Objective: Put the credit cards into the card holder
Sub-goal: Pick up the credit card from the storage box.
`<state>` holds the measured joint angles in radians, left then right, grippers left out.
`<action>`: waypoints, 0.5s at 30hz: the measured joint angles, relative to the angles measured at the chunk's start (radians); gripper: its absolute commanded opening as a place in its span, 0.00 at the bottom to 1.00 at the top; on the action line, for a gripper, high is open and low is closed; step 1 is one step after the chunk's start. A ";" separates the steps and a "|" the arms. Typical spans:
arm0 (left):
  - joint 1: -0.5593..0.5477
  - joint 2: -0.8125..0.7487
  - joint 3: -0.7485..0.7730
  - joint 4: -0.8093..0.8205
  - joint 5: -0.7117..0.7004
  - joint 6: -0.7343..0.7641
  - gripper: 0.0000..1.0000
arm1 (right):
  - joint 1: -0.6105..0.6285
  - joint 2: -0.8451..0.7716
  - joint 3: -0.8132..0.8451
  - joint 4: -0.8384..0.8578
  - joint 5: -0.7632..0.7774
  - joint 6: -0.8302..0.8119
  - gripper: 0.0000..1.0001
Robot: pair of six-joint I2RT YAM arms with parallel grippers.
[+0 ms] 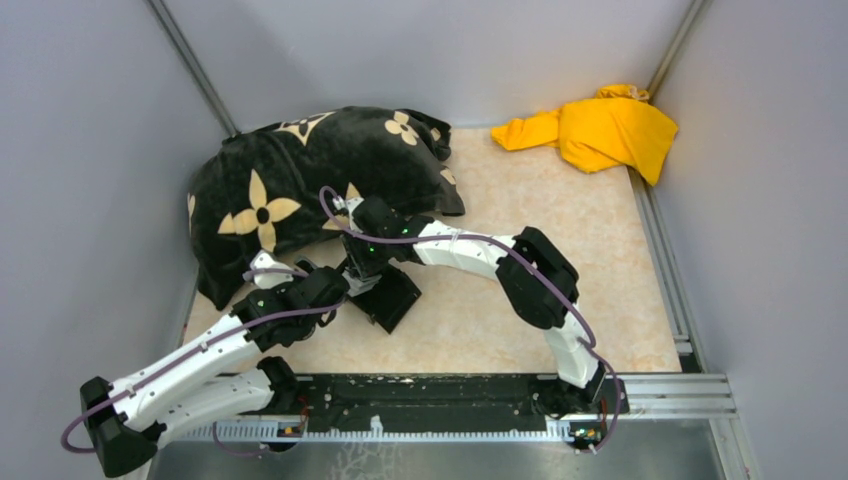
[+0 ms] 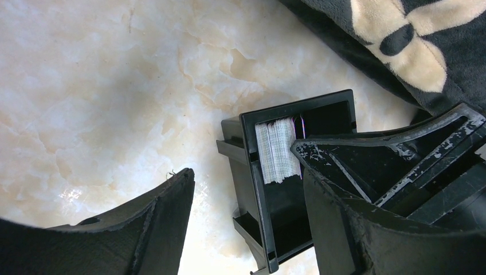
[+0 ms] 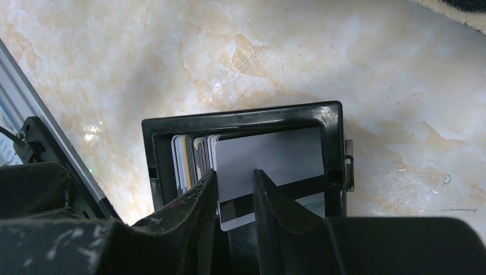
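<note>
Look, your right claw point(image 3: 235, 172) has its fingers nearly together at a flat grey card point(image 3: 269, 154) inside the square black box point(image 3: 240, 117); you can't tell if it grips. Your left claw point(image 2: 242, 160) is spread wide.

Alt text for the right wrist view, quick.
The right gripper, fingers narrowly parted, frames a grey dark-striped card standing in a black box beside a stack of cards. The box sits on a marbled tabletop.

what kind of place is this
Probably a lab robot test cell: plain grey walls enclosing a marble-look tabletop, and an aluminium rail carrying the left arm and right arm.
</note>
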<state>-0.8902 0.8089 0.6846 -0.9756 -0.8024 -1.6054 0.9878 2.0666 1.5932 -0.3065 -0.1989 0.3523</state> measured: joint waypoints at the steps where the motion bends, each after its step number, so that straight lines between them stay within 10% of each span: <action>1: 0.000 0.001 0.000 0.000 0.001 0.001 0.76 | 0.000 -0.003 0.000 -0.001 -0.002 0.000 0.28; 15: 0.000 0.012 0.000 0.012 0.010 0.002 0.76 | 0.003 -0.042 0.000 -0.028 0.034 0.005 0.15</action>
<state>-0.8902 0.8207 0.6846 -0.9634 -0.7925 -1.6032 0.9913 2.0247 1.5936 -0.3344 -0.1650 0.3573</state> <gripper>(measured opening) 0.759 0.210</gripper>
